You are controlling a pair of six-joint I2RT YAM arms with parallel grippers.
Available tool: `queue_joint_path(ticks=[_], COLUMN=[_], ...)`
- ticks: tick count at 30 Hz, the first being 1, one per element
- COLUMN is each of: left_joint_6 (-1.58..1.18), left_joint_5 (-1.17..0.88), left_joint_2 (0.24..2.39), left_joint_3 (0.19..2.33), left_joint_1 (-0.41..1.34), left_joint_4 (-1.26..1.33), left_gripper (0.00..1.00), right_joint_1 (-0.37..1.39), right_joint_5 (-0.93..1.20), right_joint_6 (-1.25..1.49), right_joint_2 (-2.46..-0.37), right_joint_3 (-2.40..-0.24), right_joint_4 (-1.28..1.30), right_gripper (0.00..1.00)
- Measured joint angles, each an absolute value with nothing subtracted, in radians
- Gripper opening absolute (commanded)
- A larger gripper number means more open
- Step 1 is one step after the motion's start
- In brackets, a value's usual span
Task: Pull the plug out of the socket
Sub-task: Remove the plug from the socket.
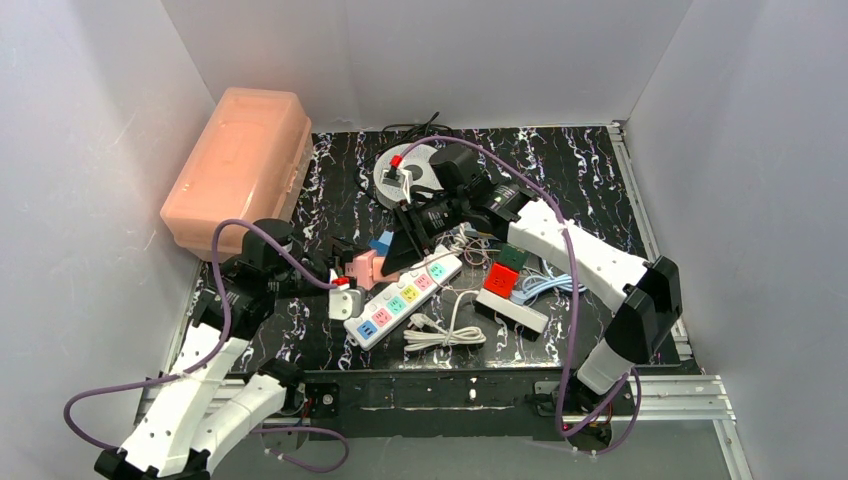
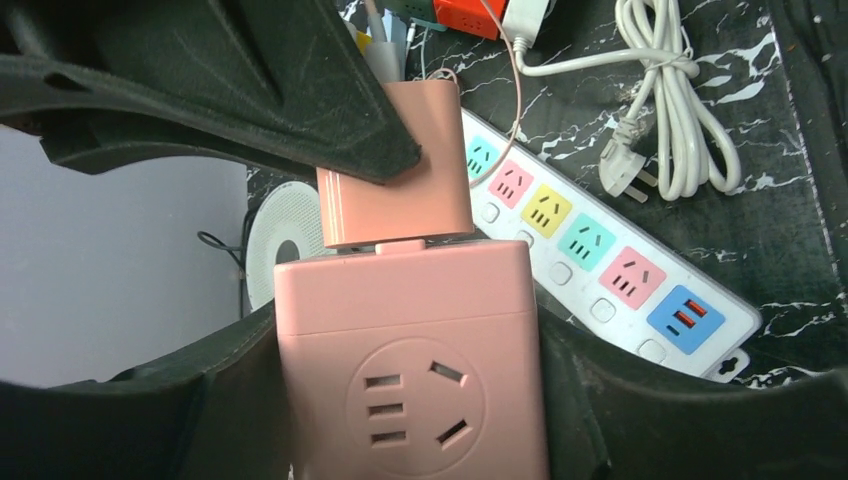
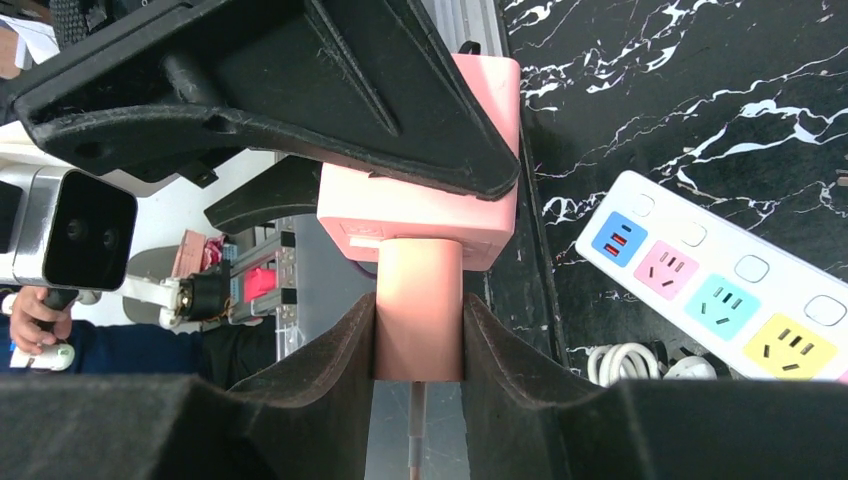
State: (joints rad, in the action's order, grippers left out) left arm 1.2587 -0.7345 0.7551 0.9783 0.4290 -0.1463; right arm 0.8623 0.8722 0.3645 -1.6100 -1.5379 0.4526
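Little room: left gripper (image 2: 408, 335) grips socket (image 2: 415, 290), right gripper (image 3: 420, 305) pinches plug (image 3: 420, 345).

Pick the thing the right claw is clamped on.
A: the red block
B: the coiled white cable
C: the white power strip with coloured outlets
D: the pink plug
D: in the right wrist view the right claw has its dark pads pressed on both sides of the pink rectangular plastic plug, which sits plugged into the pink square plastic socket block.

the plug (image 2: 400, 170) sits in the socket (image 2: 410, 340), left of the power strip (image 2: 590, 260) on the table (image 1: 600, 200).
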Motion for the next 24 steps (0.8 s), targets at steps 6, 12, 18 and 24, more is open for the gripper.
queue_joint_path(ticks=[6, 12, 18, 24], left_joint_6=[1.284, 1.295, 1.319, 1.336], left_joint_5=[-0.723, -0.71, -0.689, -0.689], left_joint_2=[0.738, 0.74, 0.751, 0.775], left_joint_3=[0.95, 0.946, 0.917, 0.876], left_joint_1=[0.427, 0.428, 0.432, 0.452], left_joint_4=[-0.148, -0.143, -0.118, -0.072], left_gripper=[0.14, 0.0, 0.0, 0.0], right_joint_1=[0.863, 0.862, 0.851, 0.825], right_joint_5=[0.886, 0.885, 0.874, 0.875], right_joint_6=[0.372, 0.369, 0.361, 0.359], right_joint_2=[-1.647, -1.65, -1.643, -1.596], right_joint_3=[-1.563, -1.563, -1.518, -1.41], right_joint_4=[0.472, 0.471, 0.444, 0.384], right_gripper=[0.01, 0.01, 0.01, 0.01])
